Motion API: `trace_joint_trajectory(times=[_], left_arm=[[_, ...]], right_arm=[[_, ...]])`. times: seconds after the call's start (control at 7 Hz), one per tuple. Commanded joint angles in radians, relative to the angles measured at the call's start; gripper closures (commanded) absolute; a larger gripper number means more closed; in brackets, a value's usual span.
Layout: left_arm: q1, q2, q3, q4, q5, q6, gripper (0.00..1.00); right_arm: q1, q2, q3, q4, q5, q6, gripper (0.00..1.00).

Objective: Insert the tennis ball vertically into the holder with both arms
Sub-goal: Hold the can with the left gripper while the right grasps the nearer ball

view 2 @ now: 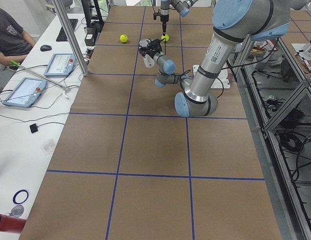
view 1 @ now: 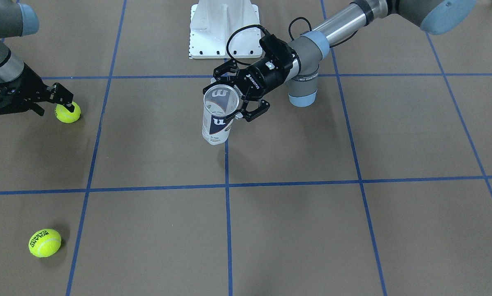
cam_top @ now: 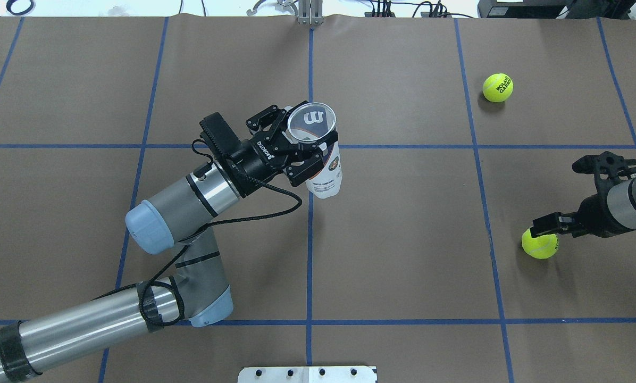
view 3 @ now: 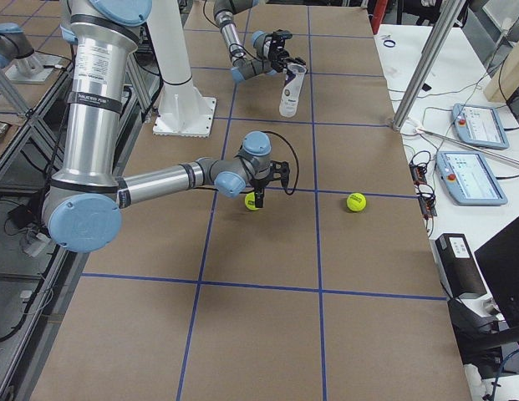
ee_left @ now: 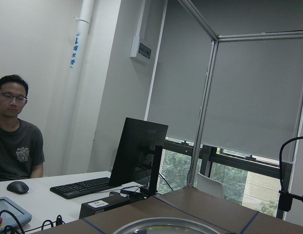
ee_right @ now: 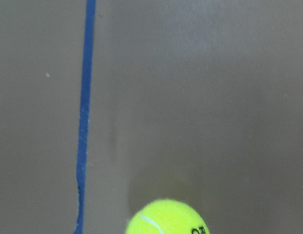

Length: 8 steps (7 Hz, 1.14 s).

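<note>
The right gripper (cam_top: 562, 210) is held with fingers spread, one fingertip (cam_top: 538, 230) at a tennis ball (cam_top: 540, 245) on the brown table (cam_top: 403, 239). Farther out, near the middle, the upright clear tennis-ball tube (cam_top: 326, 175) is clamped below its rim by the left gripper (cam_top: 299, 144). Farthest, a Roland Garros ball (cam_top: 498, 87) is seen alone.

The table (cam_top: 403, 239), brown paper crossed by blue tape lines (cam_top: 309, 255), carried two tennis balls. A lettered ball (cam_top: 498, 87) lay in the overhead view's upper right and a second ball (cam_top: 538, 249) lower, near the right edge. A white base plate (cam_top: 307, 374) sat at bottom centre.

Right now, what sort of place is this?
Probably a robotics lab: left arm and right arm at a grid-taped table, control tablets on a side bench, a man at a monitor.
</note>
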Motion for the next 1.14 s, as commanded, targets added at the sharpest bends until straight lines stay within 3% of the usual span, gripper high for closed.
trace_joint_trajectory(times=[0.0, 0.57, 0.71, 0.86, 1.0], left_arm=[[0.002, 0.003, 0.0, -0.004, 0.0, 0.001, 0.17], [0.005, 0.018, 0.003, -0.005, 0.0, 0.001, 0.16], [0.005, 0.023, 0.015, -0.008, 0.0, -0.001, 0.16], [0.005, 0.024, 0.017, -0.019, 0.0, 0.001, 0.16], [0.005, 0.023, 0.023, -0.021, 0.0, 0.001, 0.16]], right_arm=[[-0.02, 0.0, -0.01, -0.002, -0.003, 0.002, 0.0], [-0.027, 0.031, -0.045, -0.001, -0.001, 0.004, 0.0], [-0.027, 0.031, -0.045, -0.001, 0.0, 0.005, 0.12], [-0.027, 0.031, -0.041, -0.001, 0.01, 0.005, 0.63], [-0.026, 0.031, -0.034, 0.001, 0.013, 0.005, 1.0]])
